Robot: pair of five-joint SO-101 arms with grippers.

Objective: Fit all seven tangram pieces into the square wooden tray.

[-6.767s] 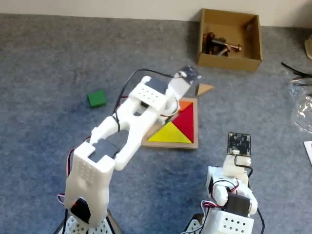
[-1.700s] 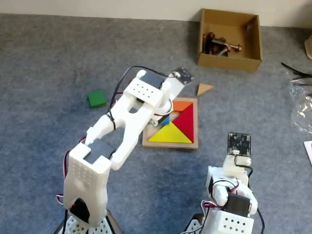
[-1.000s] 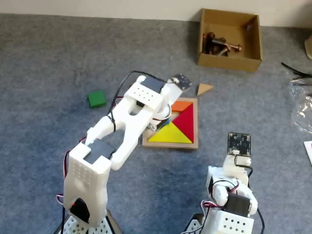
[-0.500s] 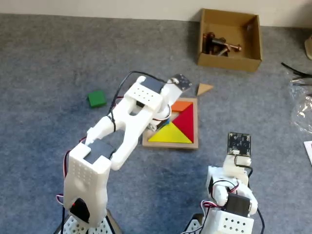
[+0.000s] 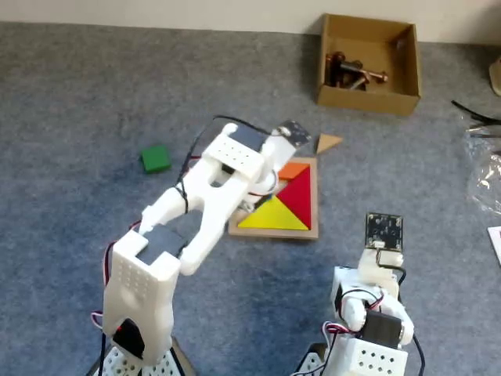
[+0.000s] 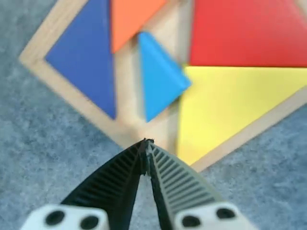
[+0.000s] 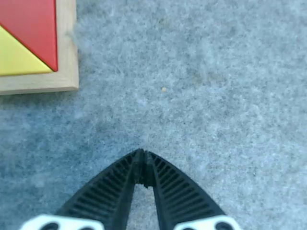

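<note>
Over the left half of the wooden tray (image 5: pixel 274 233) lay the left arm (image 5: pixel 211 196), barring that side from above, a tan triangle (image 5: pixel 328 142) sat just beyond the tray, a cardboard box (image 5: pixel 364 100) farther beyond it, while carpet (image 5: pixel 415 180) right of the tray lay open.

A grey-blue felted cloth (image 5: pixel 70 94) covers the whole working surface, its nap fuzzy and slightly mottled, with a tiny pale speck (image 7: pixel 164 89) lying on it in the right wrist view. Along the far edge runs a pale, cream-coloured strip (image 5: pixel 156 12); whether it is wall or bare tabletop cannot be told. Near that edge, toward the right, stands an open cardboard box (image 5: pixel 364 100) holding copper-coloured metal parts (image 5: pixel 351 72). A small green block (image 5: pixel 156 158) sits alone on the cloth at the left. At the right edge lie thin black cables (image 5: pixel 473 116), a crumpled clear plastic bag (image 5: pixel 485 176) and a corner of white paper (image 5: pixel 495 235). The light is soft and even, throwing only faint shadows.
</note>
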